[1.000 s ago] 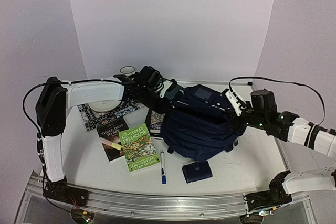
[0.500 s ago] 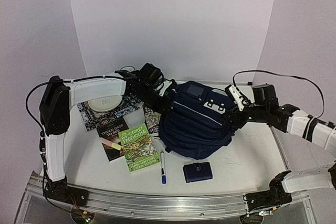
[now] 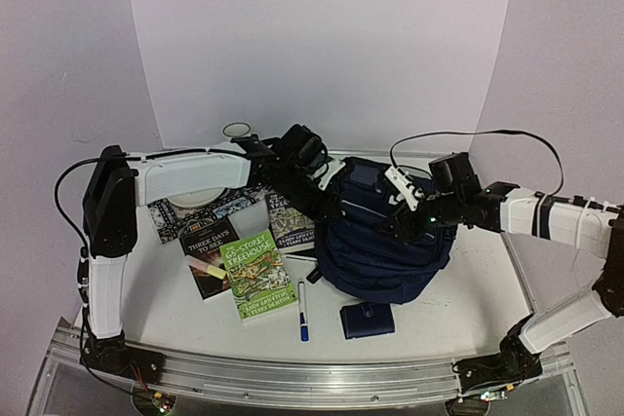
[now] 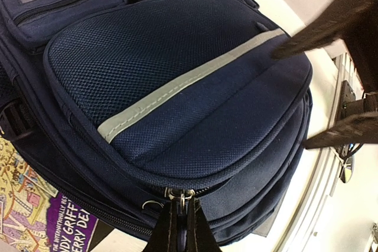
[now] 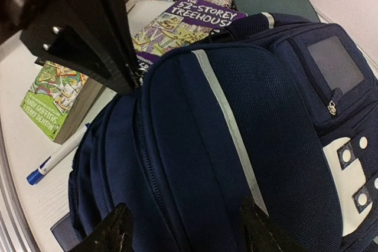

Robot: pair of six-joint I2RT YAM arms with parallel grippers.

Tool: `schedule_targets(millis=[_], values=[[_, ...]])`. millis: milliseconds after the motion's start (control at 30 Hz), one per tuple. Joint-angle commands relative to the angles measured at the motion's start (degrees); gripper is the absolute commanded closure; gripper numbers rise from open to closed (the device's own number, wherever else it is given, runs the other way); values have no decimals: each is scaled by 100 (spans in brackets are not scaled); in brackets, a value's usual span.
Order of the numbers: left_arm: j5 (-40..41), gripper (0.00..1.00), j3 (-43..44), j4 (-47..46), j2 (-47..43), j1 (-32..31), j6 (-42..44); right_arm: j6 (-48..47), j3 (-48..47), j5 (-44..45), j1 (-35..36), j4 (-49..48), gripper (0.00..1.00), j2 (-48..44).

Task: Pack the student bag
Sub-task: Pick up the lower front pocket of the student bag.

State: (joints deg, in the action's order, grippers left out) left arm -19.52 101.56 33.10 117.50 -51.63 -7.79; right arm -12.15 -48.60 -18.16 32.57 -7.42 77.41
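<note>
Top external: student bag (image 3: 385, 250) lies mid-surface (image 3: 458, 323), its long axis running far to near, between the two arms. Left claw (image 3: 327, 204) is at its left flank. Right claw (image 3: 402, 221) is over its right shoulder. Both touch or nearly touch the bag, and neither is clearly nearer.

Left wrist: left claw is pinched narrow on a zipper pull (image 4: 180, 195) at the seam under the striped front panel. The bag lies straight ahead of it and the seam curves off to either side.

Right wrist: right claw stands wide, holding nothing, with the bag's top directly below it. The stripe runs away from its fingers (image 5: 118, 231) toward the left claw. Judgement: the pull must follow the seam while the right claw steadies the bag.
</note>
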Motion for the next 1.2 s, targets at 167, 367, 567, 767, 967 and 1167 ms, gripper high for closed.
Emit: schedule_targets(millis=[167, 367, 567, 767, 967, 1167], values=[[-286, 100, 259, -283, -96, -46, -38, -457, -203, 824, 13, -5, 46, 350], [74, 100, 28, -287, -170, -36, 3, -617, -172, 1269, 15, 174, 73, 113], [656, 100, -194, -290, -179, 118, -141, -821, -145, 1501, 13, 619, 96, -435], [1116, 100, -144, -274, 29, 425, -293, -885, -57, 1580, 6, 742, 100, -937], [1315, 100, 3, -285, 408, 534, -269, -783, -277, 1776, 4, 726, 100, -984], [1089, 89, -44, -418, 231, 521, -378, -784, -571, 1852, 4, 560, 100, -707]])
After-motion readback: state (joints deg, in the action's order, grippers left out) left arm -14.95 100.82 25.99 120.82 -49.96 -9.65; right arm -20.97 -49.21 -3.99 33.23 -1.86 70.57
